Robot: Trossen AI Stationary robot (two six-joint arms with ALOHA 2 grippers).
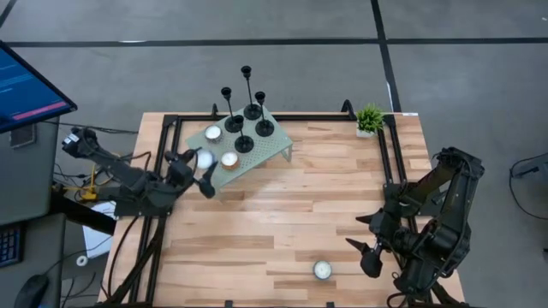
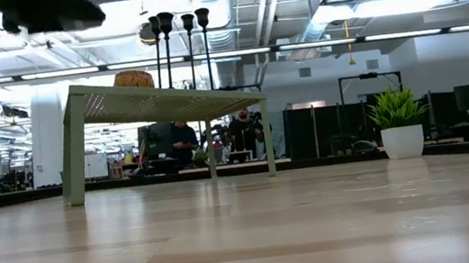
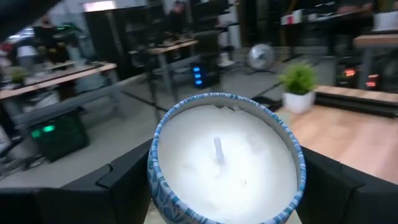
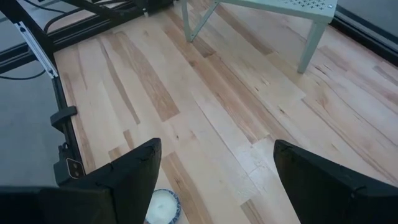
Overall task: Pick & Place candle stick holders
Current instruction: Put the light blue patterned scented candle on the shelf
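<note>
Several black candle stick holders (image 1: 247, 107) stand by their disc bases on the pale green stand (image 1: 270, 147) at the table's far middle; in the low view their stems (image 2: 168, 54) rise above the stand (image 2: 166, 97). My left gripper (image 1: 202, 169) hovers at the stand's near left corner, shut on a white candle in a blue-patterned tin (image 3: 225, 163). My right gripper (image 1: 366, 250) hangs open over the table's near right part, with nothing between its fingers (image 4: 134, 174). A second tin candle (image 1: 322, 270) lies on the table beside it. My left gripper pinches the candle's round tin wall (image 3: 158, 180) between its two fingers (image 3: 118, 183), one on either side. The fingers come level from the table's left. The candle is lifted clear of the table, its wax top (image 1: 205, 158) facing up.
Two more small candles (image 1: 212, 133) (image 1: 229, 159) sit on the stand's left part. A small potted plant (image 1: 370, 120) stands at the far right. A black frame rail (image 1: 390, 154) runs along the table's edges. Bare wood lies across the middle (image 1: 282, 222).
</note>
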